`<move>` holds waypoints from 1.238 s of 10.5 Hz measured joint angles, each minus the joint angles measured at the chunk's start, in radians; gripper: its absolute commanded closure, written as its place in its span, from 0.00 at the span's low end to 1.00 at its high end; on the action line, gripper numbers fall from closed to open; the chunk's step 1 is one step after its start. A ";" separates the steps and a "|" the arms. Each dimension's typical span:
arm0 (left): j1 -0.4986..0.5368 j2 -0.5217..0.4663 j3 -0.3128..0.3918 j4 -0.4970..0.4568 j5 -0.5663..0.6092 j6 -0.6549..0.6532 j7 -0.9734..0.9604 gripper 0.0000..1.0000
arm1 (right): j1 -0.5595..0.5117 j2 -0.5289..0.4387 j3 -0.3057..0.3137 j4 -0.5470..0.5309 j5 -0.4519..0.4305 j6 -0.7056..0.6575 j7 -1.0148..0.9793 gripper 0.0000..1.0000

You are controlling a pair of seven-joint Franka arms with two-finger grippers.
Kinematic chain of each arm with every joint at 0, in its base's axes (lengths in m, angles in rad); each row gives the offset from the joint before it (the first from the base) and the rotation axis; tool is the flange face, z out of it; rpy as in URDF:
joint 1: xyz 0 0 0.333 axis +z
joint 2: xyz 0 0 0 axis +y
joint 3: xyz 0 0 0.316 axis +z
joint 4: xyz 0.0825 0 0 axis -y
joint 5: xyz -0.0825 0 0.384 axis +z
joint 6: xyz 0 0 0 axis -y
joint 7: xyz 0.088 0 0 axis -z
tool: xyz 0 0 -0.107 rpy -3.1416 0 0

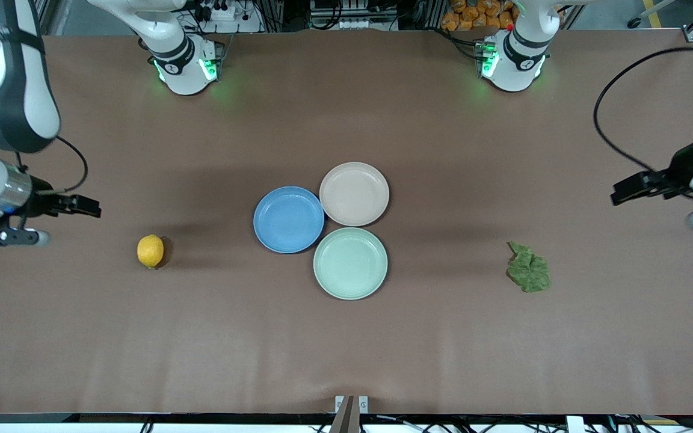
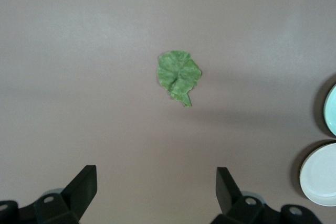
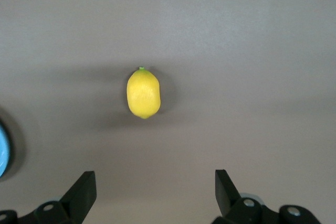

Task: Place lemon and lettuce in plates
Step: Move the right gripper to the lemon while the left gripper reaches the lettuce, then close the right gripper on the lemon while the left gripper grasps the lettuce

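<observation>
The lemon (image 1: 150,251) lies on the table toward the right arm's end; it also shows in the right wrist view (image 3: 143,93). The lettuce (image 1: 528,268) lies flat toward the left arm's end and shows in the left wrist view (image 2: 178,76). The blue plate (image 1: 288,219) and the beige plate (image 1: 354,193) sit empty, touching, mid-table. My right gripper (image 1: 91,207) is open and empty above bare table near the lemon (image 3: 155,184). My left gripper (image 1: 620,193) is open and empty above bare table near the lettuce (image 2: 156,182).
A mint-green plate (image 1: 350,263) sits empty against the other two, nearer the front camera. A brown cloth (image 1: 346,349) covers the table. The edges of the mint plate (image 2: 331,109), beige plate (image 2: 320,174) and blue plate (image 3: 3,150) show in the wrist views.
</observation>
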 measured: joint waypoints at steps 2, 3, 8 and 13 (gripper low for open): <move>-0.014 0.079 -0.002 -0.004 0.000 0.023 0.001 0.00 | 0.000 0.079 0.001 -0.026 0.001 0.130 0.000 0.00; -0.023 0.119 -0.003 -0.007 0.000 0.047 0.001 0.00 | 0.000 0.105 0.002 -0.065 0.001 0.218 0.001 0.00; -0.031 0.350 -0.003 -0.018 0.000 0.241 0.004 0.00 | 0.001 0.195 0.016 -0.223 0.047 0.543 0.017 0.00; -0.053 0.472 -0.005 -0.031 0.000 0.380 0.005 0.00 | 0.001 0.264 0.027 -0.243 0.075 0.683 0.026 0.59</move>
